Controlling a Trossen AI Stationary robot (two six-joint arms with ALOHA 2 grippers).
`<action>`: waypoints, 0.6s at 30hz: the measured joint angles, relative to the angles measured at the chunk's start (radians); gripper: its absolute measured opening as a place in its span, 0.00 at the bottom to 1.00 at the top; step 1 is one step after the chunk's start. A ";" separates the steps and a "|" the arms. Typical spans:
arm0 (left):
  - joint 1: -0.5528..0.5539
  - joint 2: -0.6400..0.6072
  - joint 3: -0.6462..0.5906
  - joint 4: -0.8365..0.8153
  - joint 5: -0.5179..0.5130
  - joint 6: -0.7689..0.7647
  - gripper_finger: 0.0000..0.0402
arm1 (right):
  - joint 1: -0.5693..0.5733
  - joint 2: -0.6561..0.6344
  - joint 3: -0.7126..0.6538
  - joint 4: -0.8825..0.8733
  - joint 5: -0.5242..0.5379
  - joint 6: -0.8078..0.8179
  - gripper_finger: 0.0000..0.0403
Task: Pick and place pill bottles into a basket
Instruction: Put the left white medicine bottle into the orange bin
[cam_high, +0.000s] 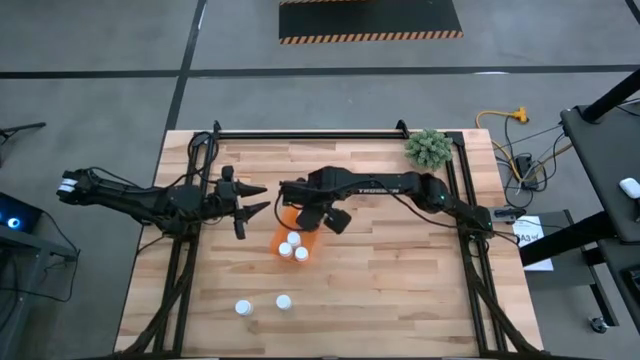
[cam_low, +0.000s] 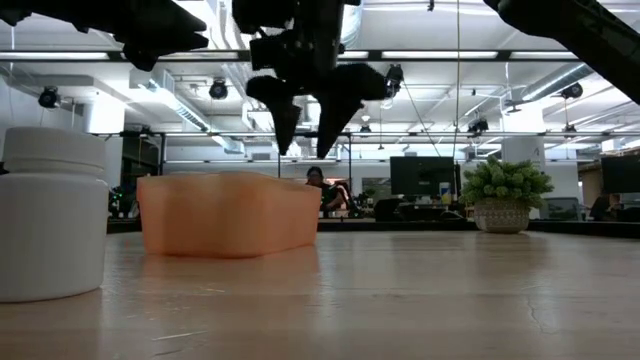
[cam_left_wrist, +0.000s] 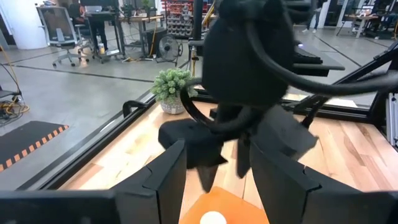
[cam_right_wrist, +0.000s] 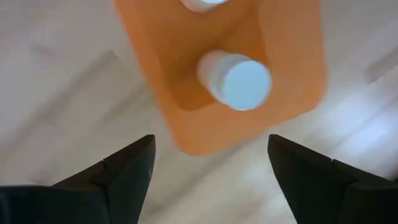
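The orange basket (cam_high: 283, 236) lies mid-table; it also shows in the low view (cam_low: 230, 213) and the right wrist view (cam_right_wrist: 186, 106). Three white-capped pill bottles (cam_high: 291, 247) show at its near end, and one stands in it under my right wrist camera (cam_right_wrist: 235, 78). Two more bottles (cam_high: 242, 307) (cam_high: 284, 301) stand on the table nearer the front edge. My right gripper (cam_high: 318, 216) hangs open and empty above the basket's far end (cam_low: 308, 125). My left gripper (cam_high: 262, 199) is open and empty, just left of the basket.
A green fuzzy plant in a pot (cam_high: 428, 148) stands at the far right corner. A black frame rail (cam_high: 310, 133) runs along the far edge. One bottle (cam_low: 50, 215) looms close to the low camera. Bare wood lies right of the basket.
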 joint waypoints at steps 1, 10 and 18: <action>0.000 0.003 0.000 0.001 0.000 0.000 0.40 | -0.004 -0.003 0.000 -0.014 -0.026 0.046 0.74; -0.001 0.002 0.000 0.000 0.004 0.000 0.40 | -0.017 -0.022 -0.001 -0.033 -0.236 0.209 0.74; -0.001 0.005 -0.003 -0.005 0.122 -0.059 0.40 | -0.024 -0.029 0.003 -0.023 -0.296 0.262 0.74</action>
